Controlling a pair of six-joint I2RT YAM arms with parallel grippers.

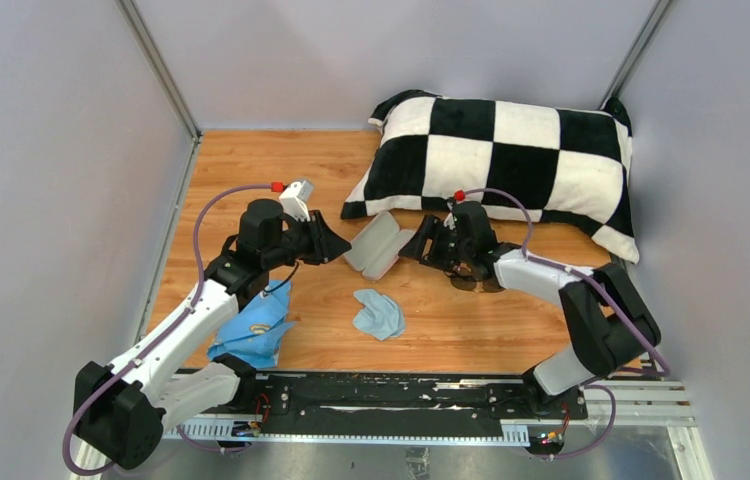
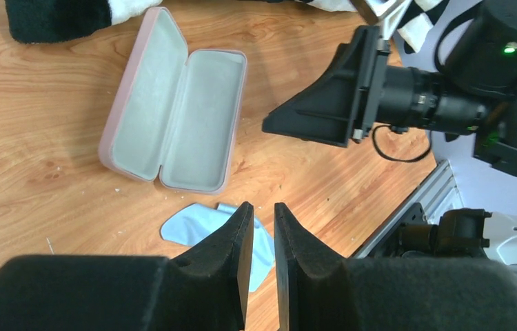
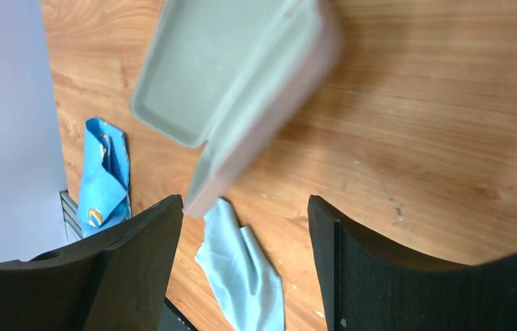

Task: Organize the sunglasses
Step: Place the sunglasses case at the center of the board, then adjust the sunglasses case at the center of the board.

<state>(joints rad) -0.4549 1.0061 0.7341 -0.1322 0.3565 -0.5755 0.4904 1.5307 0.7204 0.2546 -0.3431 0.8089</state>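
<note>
We find sunglasses in the top view. An open pink case (image 1: 379, 245) lies on the surface between our jaws, long axis crossing the gap. Right gripper (image 3: 245, 227), jaws wide, sits just beside it; left gripper (image 2: 263, 227), jaws nearly closed and empty, is farther back.

Wooden table (image 1: 471, 330) carries open case (image 1: 379, 246), cloth (image 1: 379, 314), pillow (image 1: 511, 160).
</note>
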